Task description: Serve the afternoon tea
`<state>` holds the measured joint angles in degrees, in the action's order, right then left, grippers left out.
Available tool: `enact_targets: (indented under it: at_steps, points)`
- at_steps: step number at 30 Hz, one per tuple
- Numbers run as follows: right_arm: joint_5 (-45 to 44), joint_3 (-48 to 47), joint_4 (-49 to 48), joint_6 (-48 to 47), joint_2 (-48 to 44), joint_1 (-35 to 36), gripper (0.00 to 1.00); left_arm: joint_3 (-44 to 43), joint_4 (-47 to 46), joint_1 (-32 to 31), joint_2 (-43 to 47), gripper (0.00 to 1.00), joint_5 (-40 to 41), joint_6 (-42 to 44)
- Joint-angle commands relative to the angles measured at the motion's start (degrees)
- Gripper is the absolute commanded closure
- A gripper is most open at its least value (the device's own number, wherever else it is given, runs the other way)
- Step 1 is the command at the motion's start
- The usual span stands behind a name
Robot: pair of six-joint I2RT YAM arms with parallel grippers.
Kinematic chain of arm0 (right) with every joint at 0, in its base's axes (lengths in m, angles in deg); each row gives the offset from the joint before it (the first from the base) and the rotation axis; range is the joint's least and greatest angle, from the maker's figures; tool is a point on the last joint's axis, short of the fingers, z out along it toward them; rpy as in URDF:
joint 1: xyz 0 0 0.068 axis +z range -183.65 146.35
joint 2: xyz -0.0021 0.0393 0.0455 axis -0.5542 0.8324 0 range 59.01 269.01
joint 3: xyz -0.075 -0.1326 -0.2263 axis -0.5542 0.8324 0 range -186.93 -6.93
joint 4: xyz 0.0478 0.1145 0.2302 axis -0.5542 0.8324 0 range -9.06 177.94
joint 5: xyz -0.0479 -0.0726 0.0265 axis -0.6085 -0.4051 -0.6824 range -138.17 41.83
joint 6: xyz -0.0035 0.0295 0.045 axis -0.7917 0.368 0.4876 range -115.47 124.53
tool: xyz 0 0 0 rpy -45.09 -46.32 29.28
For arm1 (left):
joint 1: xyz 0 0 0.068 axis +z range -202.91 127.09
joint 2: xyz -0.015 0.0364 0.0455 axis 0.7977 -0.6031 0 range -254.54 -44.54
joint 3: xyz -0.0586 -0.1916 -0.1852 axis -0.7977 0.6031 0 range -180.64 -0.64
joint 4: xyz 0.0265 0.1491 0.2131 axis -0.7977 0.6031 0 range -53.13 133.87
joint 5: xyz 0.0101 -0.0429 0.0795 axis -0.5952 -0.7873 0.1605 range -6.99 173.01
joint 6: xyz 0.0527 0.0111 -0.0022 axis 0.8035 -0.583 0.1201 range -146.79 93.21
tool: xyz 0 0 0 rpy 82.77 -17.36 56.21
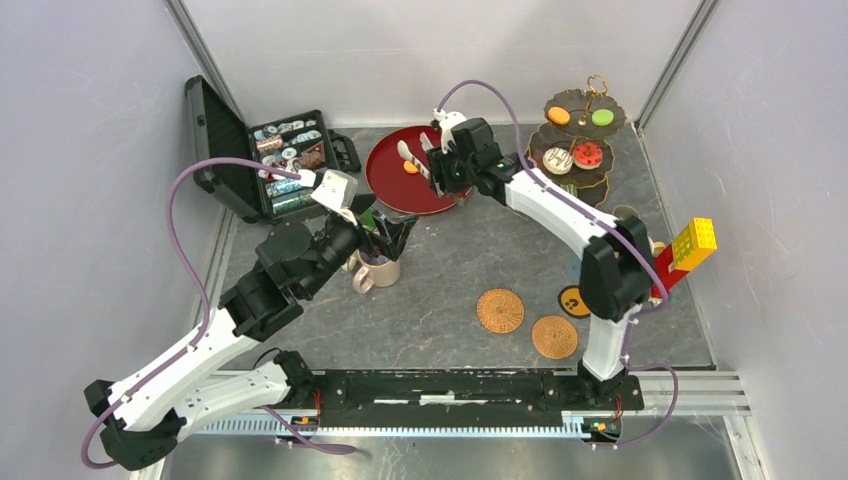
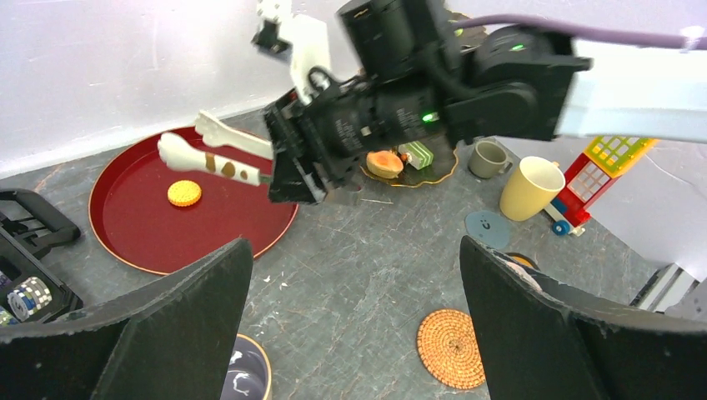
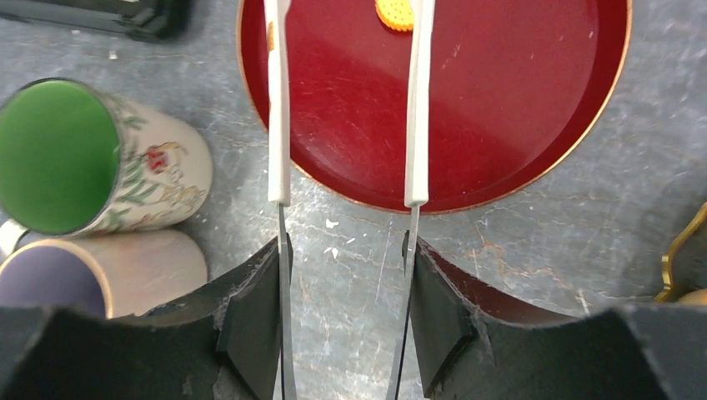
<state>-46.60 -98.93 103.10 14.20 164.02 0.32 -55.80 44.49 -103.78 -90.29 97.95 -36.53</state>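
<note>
My right gripper is shut on a pair of white paw-tipped tongs, one arm against each finger. The tong tips reach over the round red tray, just short of an orange biscuit cake lying on it. The dark three-tier stand at the back right carries orange, green and red cakes. My left gripper hangs open and empty above the beige mug. The green-lined mug stands beside it. The yellow mug and small grey mug stand near the stand.
An open black case of small items sits at the back left. Two woven coasters and an orange-and-black smiley coaster lie on the stone tabletop. A yellow-and-red toy stands at the right edge.
</note>
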Motion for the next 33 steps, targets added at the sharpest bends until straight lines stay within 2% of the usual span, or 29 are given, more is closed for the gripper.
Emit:
enact_targets:
  at_steps: [1, 9, 23, 33]
  points:
    - [-0.4, -6.5, -1.5, 4.1, 6.5, -0.4, 0.43, -0.5, -1.1, -0.1, 0.0, 0.0, 1.1, 0.0]
    - [-2.2, -12.7, -2.1, 5.5, 16.8, -0.4, 0.4, -0.6, -1.1, -0.1, -0.6, 0.0, 1.3, 0.2]
    - [-4.4, -14.1, -5.0, 5.3, 23.3, -0.4, 0.39, -0.6, -1.1, -0.1, -1.4, 0.0, 1.1, 0.2]
    - [-7.3, -14.4, -4.6, 3.4, 25.4, -0.4, 0.48, -0.5, -1.2, -0.1, -1.8, 0.0, 0.8, 0.0]
